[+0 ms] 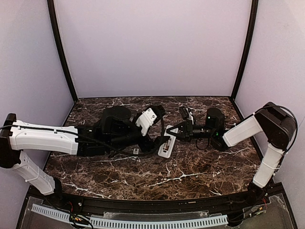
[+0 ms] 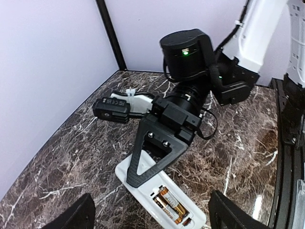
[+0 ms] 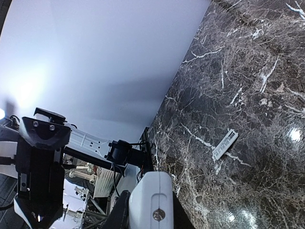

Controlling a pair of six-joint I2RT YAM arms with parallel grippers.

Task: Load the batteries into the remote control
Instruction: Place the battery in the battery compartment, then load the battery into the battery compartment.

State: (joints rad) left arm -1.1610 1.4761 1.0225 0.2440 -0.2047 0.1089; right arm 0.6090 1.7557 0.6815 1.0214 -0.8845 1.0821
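The remote control [image 1: 165, 147] is held up above the middle of the marble table [image 1: 214, 176], back side up, its long axis running from about 1 o'clock to 7 o'clock in the top view. Its recess is uncovered, with two gold batteries [image 2: 169, 202] seated inside. The right gripper [image 1: 172, 135] reaches in from 3 o'clock and is clenched on the remote's far end. The left gripper [image 2: 153, 212] hovers at the remote's 10 o'clock, released, its fingers [image 2: 81, 214] spread wide and holding nothing. A small flat white piece [image 1: 136, 150] lies on the table at the remote's 9 o'clock.
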